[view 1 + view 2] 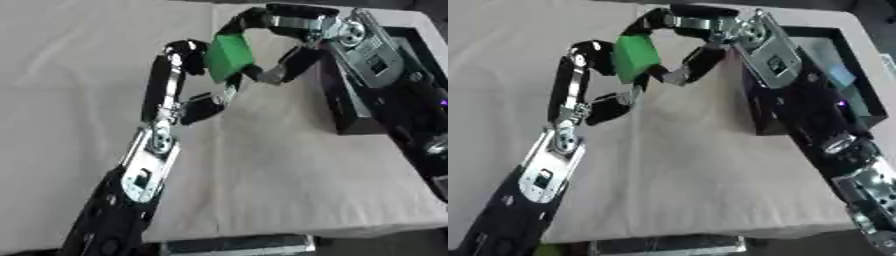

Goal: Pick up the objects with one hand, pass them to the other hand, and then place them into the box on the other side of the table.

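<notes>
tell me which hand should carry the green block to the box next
Right, probably. The black box sits on the robot's right, beside the right hand, whose fingers already close on the green block. The left hand would have to reach across.

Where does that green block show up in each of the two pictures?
Left eye view: green block sits upper middle, between the left hand and the right hand.
Right eye view: the block sits upper left of middle, between the same two hands.
Shared landmark: the black box, just right of the block in both views.
</notes>
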Controlling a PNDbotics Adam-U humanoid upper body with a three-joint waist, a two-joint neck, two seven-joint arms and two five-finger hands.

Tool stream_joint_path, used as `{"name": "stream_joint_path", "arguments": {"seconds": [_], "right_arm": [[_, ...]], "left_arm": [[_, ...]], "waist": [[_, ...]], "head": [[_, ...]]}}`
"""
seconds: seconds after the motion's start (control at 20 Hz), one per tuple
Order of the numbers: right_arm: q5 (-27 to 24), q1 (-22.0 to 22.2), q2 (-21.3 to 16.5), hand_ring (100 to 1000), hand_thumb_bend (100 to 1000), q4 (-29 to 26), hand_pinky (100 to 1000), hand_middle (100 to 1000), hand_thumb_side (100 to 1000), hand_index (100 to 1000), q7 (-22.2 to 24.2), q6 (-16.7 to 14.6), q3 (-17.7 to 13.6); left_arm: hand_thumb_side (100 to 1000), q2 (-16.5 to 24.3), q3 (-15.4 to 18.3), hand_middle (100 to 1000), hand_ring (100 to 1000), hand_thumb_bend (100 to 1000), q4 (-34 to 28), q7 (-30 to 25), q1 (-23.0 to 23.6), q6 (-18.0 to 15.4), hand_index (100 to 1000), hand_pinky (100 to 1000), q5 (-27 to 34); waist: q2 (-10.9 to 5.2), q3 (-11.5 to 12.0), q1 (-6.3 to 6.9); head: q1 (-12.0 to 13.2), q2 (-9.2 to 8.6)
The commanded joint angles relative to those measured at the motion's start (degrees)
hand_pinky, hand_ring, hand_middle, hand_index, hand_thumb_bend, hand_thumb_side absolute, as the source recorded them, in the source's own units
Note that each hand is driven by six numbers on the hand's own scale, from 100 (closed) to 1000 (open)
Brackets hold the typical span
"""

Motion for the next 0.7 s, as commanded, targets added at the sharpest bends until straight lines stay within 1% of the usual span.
{"name": "stream_joint_path", "arguments": {"seconds": [0.05,0.15,0.25,0.35,0.4,0.45,0.5,0.55,0.7], "right_arm": [[-1.7,-0.9,-0.9,773,100,-1.0,984,485,100,529,-0.4,0.1,-0.5],[-1.9,-0.8,-0.9,769,100,-1.1,982,481,100,524,-0.9,0.4,-0.6],[-2.0,-0.8,-0.9,767,100,-1.1,980,480,100,522,-1.6,0.7,-0.7],[-2.0,-0.8,-1.0,766,100,-1.2,979,477,100,518,-2.2,1.0,-0.7],[-2.1,-0.7,-1.0,765,100,-1.2,979,476,100,516,-2.5,1.2,-0.8],[-2.1,-0.7,-1.1,765,100,-1.2,978,475,100,514,-2.8,1.4,-0.9],[-2.1,-0.7,-1.1,764,100,-1.2,978,474,100,514,-3.0,1.5,-1.0],[-2.1,-0.7,-1.2,763,100,-1.2,978,472,100,512,-3.2,1.6,-1.0],[-2.1,-0.7,-1.3,761,100,-1.2,979,470,100,510,-3.6,2.0,-1.2]], "left_arm": [[203,-0.9,-0.4,480,471,100,-0.5,0.8,-0.7,0.4,620,522,-0.8],[225,-0.9,-0.4,498,483,107,-0.4,1.3,-0.7,0.8,647,532,-1.1],[261,-0.9,-0.4,513,493,151,-0.2,1.8,-0.7,1.2,671,537,-1.3],[307,-0.9,-0.5,541,511,216,-0.1,2.0,-0.7,1.6,700,546,-1.4],[329,-0.9,-0.5,568,526,247,0.0,1.9,-0.7,1.8,723,555,-1.5],[364,-0.9,-0.5,605,546,301,0.1,1.7,-0.7,1.8,753,570,-1.7],[370,-0.9,-0.6,610,550,311,0.1,1.3,-0.7,1.8,757,572,-2.0],[431,-0.8,-0.6,643,573,398,0.1,0.8,-0.7,1.6,788,594,-2.3],[490,-0.8,-0.7,688,611,488,0.1,-1.1,-0.7,0.7,812,625,-4.0]], "waist": [[-1.20,-0.2,0.28],[-1.24,-0.3,0.30],[-1.27,-0.4,0.33],[-1.30,-0.4,0.36],[-1.31,-0.4,0.37],[-1.32,-0.5,0.39],[-1.33,-0.5,0.41],[-1.34,-0.5,0.42],[-1.31,-0.4,0.44]], "head": [[0.1,-0.17],[0.1,-0.16],[0.1,-0.18],[0.1,-0.17],[0.1,-0.16],[0.1,-0.15],[0.0,-0.15],[0.0,-0.17],[-0.1,-0.20]]}}
